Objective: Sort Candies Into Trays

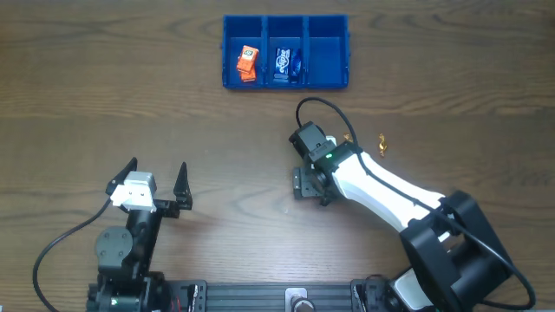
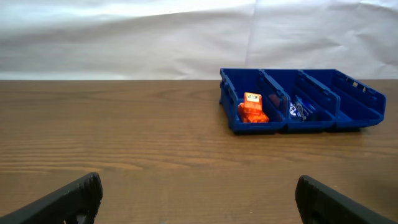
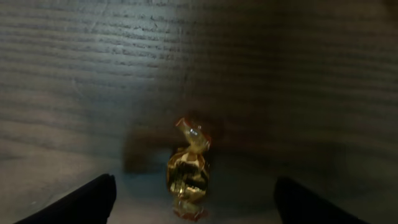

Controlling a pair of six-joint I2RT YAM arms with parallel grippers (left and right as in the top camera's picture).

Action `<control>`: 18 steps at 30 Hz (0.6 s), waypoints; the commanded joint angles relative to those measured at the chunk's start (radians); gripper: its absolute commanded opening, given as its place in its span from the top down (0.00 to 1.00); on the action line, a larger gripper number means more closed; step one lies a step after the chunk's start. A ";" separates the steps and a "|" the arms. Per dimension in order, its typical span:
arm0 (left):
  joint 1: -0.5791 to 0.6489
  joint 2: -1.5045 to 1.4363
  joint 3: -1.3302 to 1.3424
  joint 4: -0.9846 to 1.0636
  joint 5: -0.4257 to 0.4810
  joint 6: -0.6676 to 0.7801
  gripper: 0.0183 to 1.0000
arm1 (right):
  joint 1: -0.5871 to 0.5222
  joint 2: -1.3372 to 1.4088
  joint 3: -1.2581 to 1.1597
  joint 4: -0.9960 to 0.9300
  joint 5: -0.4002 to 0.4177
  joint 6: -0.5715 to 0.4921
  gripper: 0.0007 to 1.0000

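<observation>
Right wrist view: my right gripper [image 3: 194,206] stood wide, gold candy [image 3: 186,174] centred between its jaws. Pick step, I judged; next move required lowering, then closing.

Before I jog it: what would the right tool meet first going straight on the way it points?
The right tool would likely meet the gold-wrapped candy between its open fingers first, then the table; depth unclear.

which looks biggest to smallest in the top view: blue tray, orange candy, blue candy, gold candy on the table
1. blue tray
2. orange candy and blue candy, too alike to rank
3. gold candy, clearly smallest
</observation>
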 commanded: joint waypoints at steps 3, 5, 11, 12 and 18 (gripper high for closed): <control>0.006 -0.006 -0.019 -0.033 0.021 0.003 0.00 | -0.005 0.021 -0.006 0.027 0.069 -0.055 0.21; 0.006 -0.006 -0.019 -0.033 0.021 0.003 0.00 | -0.005 0.036 -0.006 0.039 0.069 -0.062 0.23; 0.006 -0.006 -0.019 -0.033 0.021 0.003 0.00 | -0.002 0.068 -0.005 0.067 0.067 -0.062 0.38; 0.006 -0.006 -0.019 -0.033 0.021 0.003 0.00 | -0.002 0.068 -0.005 0.068 0.064 -0.062 0.40; 0.006 -0.006 -0.019 -0.033 0.021 0.003 0.00 | -0.002 0.068 -0.004 0.066 0.044 -0.062 0.65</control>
